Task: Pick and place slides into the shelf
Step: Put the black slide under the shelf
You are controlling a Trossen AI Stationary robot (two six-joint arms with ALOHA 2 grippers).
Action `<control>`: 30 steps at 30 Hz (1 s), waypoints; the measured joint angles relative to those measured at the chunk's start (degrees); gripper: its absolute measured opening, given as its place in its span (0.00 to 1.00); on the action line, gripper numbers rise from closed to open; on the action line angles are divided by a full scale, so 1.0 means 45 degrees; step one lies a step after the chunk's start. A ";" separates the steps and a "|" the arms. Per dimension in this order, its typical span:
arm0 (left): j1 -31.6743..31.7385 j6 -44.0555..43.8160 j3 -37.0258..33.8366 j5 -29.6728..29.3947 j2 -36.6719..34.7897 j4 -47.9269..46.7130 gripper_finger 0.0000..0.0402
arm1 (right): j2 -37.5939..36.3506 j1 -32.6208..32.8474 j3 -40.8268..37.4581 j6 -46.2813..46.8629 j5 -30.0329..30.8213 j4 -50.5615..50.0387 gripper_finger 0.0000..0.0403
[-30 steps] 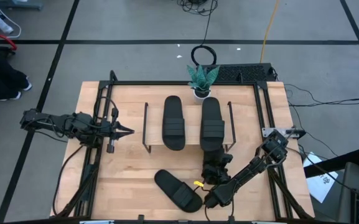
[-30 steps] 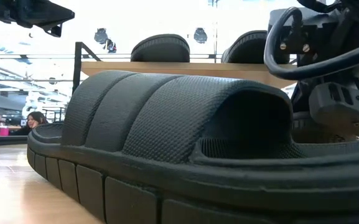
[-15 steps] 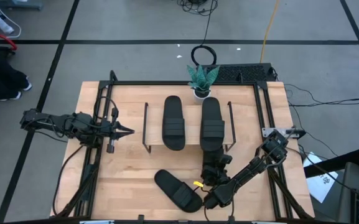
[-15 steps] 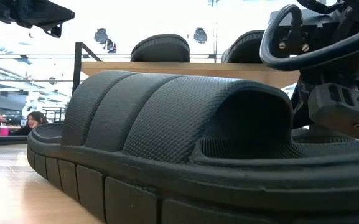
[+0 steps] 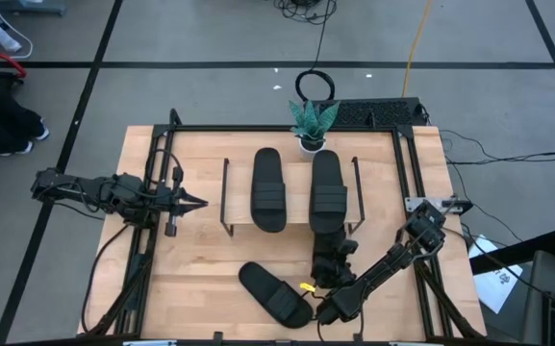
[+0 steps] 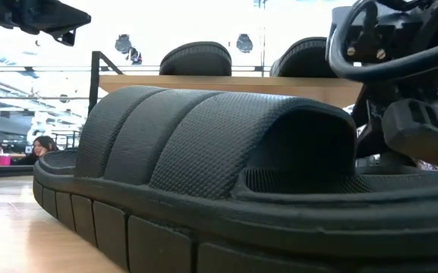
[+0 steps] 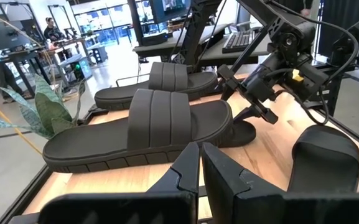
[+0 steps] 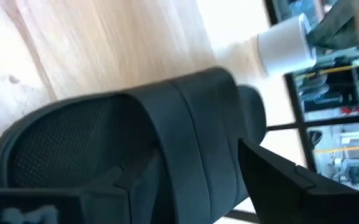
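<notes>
Two black slides lie side by side on the shelf [image 5: 296,192], soles down on its board: the left one [image 5: 268,188] and the right one [image 5: 328,190]. Another slide [image 5: 275,293] rests on the table near the front edge and fills the low view [image 6: 203,167]. My right gripper [image 5: 331,252] is open at the near end of a further slide, on the table under the shelf, a finger [image 8: 279,171] on either side of it. My left gripper [image 5: 200,203] hovers shut left of the shelf, holding nothing.
A small potted plant [image 5: 312,123] stands at the table's far edge behind the shelf. Black metal frames [image 5: 407,173] run along the table's left and right sides. Bare wood lies left of the shelf and at the near left.
My right gripper has opened at the near end of the slide under the shelf. The slide stays lying on the table. The other slides have not moved.
</notes>
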 joint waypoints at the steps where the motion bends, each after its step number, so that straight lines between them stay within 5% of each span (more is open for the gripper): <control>1: 0.0000 0.0000 0.0000 0.0000 0.0003 -0.0052 0.05 | 0.0000 0.0046 0.0000 0.0020 0.0233 0.0004 0.52; 22: 0.0002 -0.0063 0.0000 0.0015 0.0000 -0.0156 0.05 | -0.2348 0.1534 0.0023 -0.0148 0.0892 0.0808 0.53; 26: -0.0002 -0.0072 0.0000 0.0024 0.0000 -0.0160 0.05 | -0.2926 0.2126 -0.0389 -0.1604 0.0897 0.2618 0.44; 30: 0.0000 -0.0098 0.0000 0.0032 0.0000 -0.0180 0.05 | -0.3370 0.2268 -0.1082 -0.2864 0.0167 0.4932 0.23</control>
